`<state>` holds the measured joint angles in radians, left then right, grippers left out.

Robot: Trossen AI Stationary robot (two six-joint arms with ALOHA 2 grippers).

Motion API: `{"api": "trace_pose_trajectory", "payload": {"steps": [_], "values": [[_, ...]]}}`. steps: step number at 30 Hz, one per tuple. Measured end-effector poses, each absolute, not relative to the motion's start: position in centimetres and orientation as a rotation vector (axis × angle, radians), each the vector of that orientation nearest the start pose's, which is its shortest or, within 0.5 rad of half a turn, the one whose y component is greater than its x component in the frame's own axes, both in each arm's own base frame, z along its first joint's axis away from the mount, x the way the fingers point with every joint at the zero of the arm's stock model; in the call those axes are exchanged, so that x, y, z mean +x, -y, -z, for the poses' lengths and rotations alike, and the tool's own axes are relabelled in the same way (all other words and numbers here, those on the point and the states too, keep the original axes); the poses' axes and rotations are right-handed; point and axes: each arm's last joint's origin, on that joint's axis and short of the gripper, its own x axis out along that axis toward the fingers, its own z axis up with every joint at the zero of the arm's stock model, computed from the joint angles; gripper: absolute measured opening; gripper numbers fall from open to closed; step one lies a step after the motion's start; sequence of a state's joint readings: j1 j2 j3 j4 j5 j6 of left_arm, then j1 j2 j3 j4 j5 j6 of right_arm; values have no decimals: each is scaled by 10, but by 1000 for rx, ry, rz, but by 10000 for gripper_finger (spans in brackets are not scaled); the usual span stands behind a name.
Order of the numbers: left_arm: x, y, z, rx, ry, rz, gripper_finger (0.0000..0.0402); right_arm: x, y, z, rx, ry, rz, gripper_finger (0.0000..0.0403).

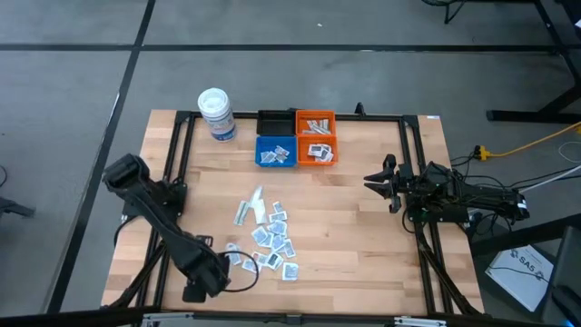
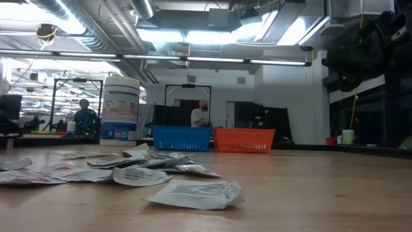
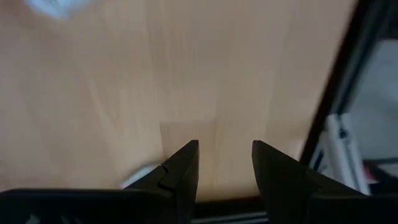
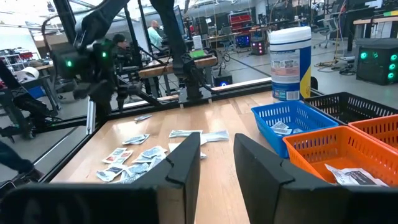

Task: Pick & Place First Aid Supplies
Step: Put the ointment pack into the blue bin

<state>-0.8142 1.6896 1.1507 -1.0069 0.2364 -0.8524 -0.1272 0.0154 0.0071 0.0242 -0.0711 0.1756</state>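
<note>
while a few sachets already lie in the blue bin (image 1: pixel 275 152) and orange bin (image 1: pixel 316 145), you still have most first aid supplies (image 1: pixel 270 238) on the tabletop (image 1: pixel 363 236); left tool (image 1: pixel 207 280) and right tool (image 1: pixel 379 181) part-open, empty

Grey floor (image 1: pixel 73 82), ceiling strip lights (image 2: pixel 212 35), workbenches (image 4: pixel 168 65)

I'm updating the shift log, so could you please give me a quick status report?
Left gripper low beside the sachets, jaws open, empty. Right gripper waiting at right, open. Nothing in the way.
</note>
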Motion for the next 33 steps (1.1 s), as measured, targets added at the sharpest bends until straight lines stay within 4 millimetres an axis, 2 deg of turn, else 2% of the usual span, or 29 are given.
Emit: {"api": "trace_pose_trajectory", "payload": {"steps": [5,9,15,24,29,33], "values": [[192,221,-178,-110,-1843,35,143,98,10,-167,174,20,54,100],[186,218,-173,-51,-1915,-39,143,98,10,-167,174,20,54,100],[176,209,-163,-120,-1984,-106,148,98,10,-167,174,21,54,100],[166,199,-157,-134,-2004,-100,217,98,10,-167,174,21,54,100],[159,197,-144,-126,-2004,-67,256,98,10,-167,174,21,54,100],[155,195,-135,-130,-1995,-55,266,98,10,-167,174,20,54,100]]}}
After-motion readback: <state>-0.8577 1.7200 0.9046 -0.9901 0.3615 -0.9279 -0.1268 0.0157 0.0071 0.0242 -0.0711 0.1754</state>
